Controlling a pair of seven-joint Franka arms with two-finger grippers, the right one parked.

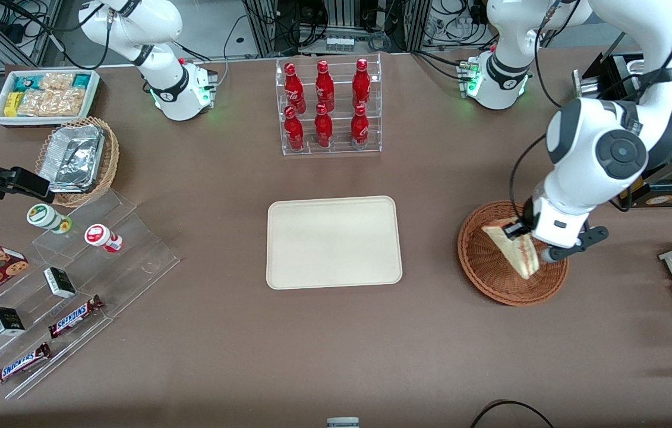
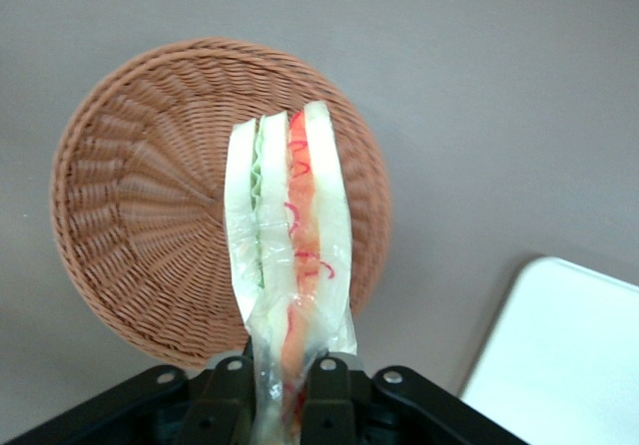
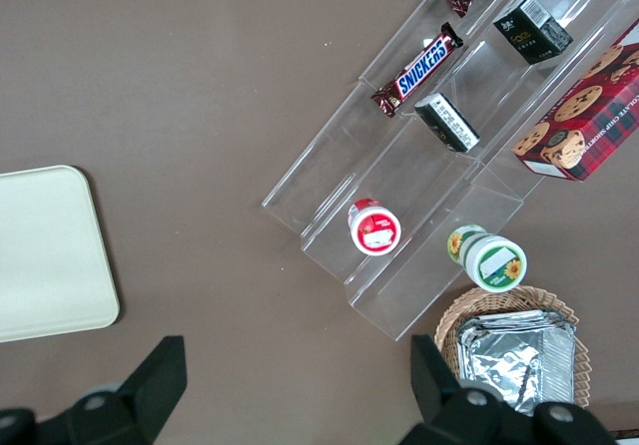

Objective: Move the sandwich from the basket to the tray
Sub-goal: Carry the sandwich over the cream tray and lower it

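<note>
Holding sandwich [image 2: 290,235] clamped in gripper [image 2: 285,390] above basket [image 2: 140,216], apparently clear of weave; required level carry toward tray [image 1: 334,242].

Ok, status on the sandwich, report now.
Gripper shut on sandwich, above basket. Sandwich lifted, not yet over tray. Bare table between basket and tray.

Reddish-brown woven basket [image 1: 493,270], white sandwich [image 1: 513,246] with red and green layers, cream tray [image 1: 334,242], black pincer [image 2: 276,390]
</note>
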